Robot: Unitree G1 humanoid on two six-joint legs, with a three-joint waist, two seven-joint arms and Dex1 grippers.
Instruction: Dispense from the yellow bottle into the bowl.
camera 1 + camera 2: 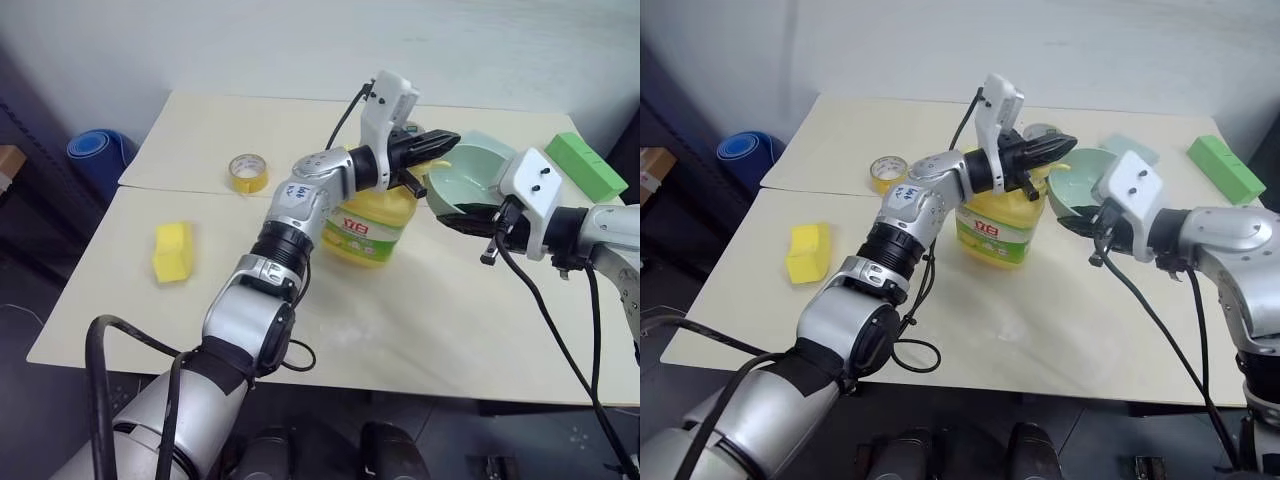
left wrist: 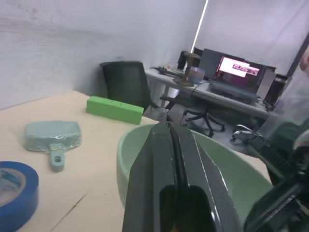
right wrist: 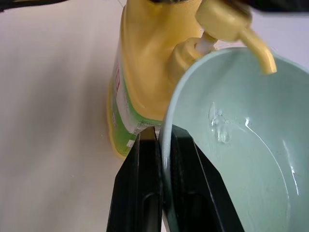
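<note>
The yellow bottle [image 1: 365, 235] stands upright mid-table, its green-white label facing me. My left gripper [image 1: 445, 143] is shut and empty, its fingers lying level right over the pump top [image 3: 227, 19]; I cannot tell if they touch it. My right gripper [image 3: 163, 133] is shut on the rim of the pale mint bowl [image 1: 470, 175], holding it tilted against the bottle's right side. The pump spout [image 3: 258, 50] hangs over the bowl's inside, where a small clear blob [image 3: 219, 128] sits on the wall.
A yellow sponge block [image 1: 172, 252] and a yellow tape roll [image 1: 248, 173] lie on the table's left half. Behind the bowl are a mint scoop [image 2: 53, 137], a blue tape roll [image 2: 14, 193] and a green block [image 1: 588, 165]. A chair and desk stand beyond the table.
</note>
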